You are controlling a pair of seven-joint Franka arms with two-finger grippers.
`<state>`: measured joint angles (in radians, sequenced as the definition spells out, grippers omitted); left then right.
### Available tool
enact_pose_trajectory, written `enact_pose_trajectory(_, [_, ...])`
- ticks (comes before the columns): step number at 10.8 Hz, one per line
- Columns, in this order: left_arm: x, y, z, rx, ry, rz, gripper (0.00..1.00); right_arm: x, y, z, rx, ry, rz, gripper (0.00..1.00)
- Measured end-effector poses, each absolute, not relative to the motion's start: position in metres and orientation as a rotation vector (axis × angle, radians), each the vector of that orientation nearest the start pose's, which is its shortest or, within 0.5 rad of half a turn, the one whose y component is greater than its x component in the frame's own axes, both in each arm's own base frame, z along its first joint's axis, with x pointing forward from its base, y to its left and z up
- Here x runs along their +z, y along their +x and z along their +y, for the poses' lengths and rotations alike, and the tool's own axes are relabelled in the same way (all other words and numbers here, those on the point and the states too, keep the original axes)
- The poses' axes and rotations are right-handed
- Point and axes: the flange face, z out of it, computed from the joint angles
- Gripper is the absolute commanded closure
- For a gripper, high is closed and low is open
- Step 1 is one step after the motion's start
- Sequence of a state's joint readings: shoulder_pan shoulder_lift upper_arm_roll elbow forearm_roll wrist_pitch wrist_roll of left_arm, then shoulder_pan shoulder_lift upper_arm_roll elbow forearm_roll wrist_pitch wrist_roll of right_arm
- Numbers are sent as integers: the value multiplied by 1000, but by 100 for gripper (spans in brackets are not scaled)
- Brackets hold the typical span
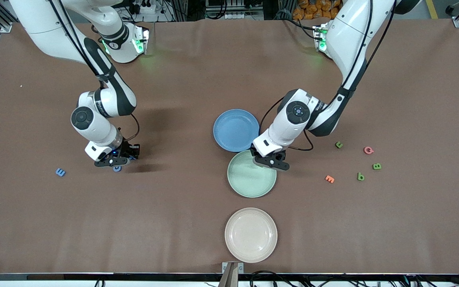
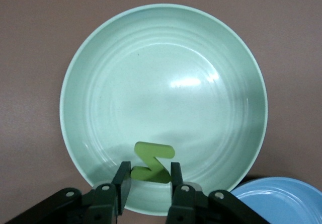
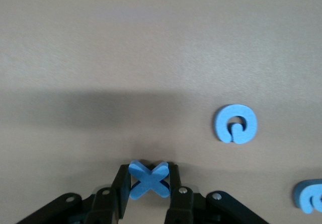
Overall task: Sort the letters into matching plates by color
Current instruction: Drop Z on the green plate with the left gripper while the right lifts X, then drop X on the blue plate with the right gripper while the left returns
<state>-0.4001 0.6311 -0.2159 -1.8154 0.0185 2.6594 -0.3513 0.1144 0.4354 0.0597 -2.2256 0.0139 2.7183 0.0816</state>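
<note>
My left gripper is letting go of a green Z letter over the rim of the pale green plate on the side toward the blue plate. In the front view this gripper is over the green plate, which lies nearer the camera than the blue plate. My right gripper is shut on a blue X letter, low over the table toward the right arm's end. Two round blue letters lie close by. A blue E lies farther out.
A cream-white plate lies nearest the camera, in line with the other plates. Toward the left arm's end lie three green letters, a pink Q and an orange E.
</note>
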Motion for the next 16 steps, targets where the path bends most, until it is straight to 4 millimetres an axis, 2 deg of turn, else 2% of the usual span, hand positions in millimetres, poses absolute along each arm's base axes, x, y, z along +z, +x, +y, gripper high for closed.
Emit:
enact_pose_trajectory(1, [219, 555, -380, -246, -3317, 366, 16, 186, 548, 105, -79, -3095, -85, 70])
enact_pose_trajectory(3, [219, 558, -378, -254, -3315, 356, 8, 194, 552, 123, -88, -3087, -38, 70])
enact_pose_trajectory(6, [230, 573, -363, -291, -3317, 309, 4, 206, 549, 159, -72, -3084, 56, 68])
enact_pose_trajectory(9, [257, 593, -330, -267, -3299, 233, 4, 227, 545, 220, 4, -3093, 140, 68])
enact_pose_trajectory(11, [275, 611, -287, -245, -3269, 233, 4, 242, 535, 265, 15, -3092, 174, 68])
enact_pose_trajectory(12, [276, 621, -249, -231, -3249, 266, 4, 249, 526, 292, 13, -3089, 190, 68])
enact_pose_trajectory(14, [261, 622, -192, -174, -3221, 311, 4, 255, 506, 335, 8, -3083, 207, 68])
enact_pose_trajectory(16, [253, 613, -157, -128, -3199, 375, 3, 257, 481, 373, 8, -3080, 202, 68])
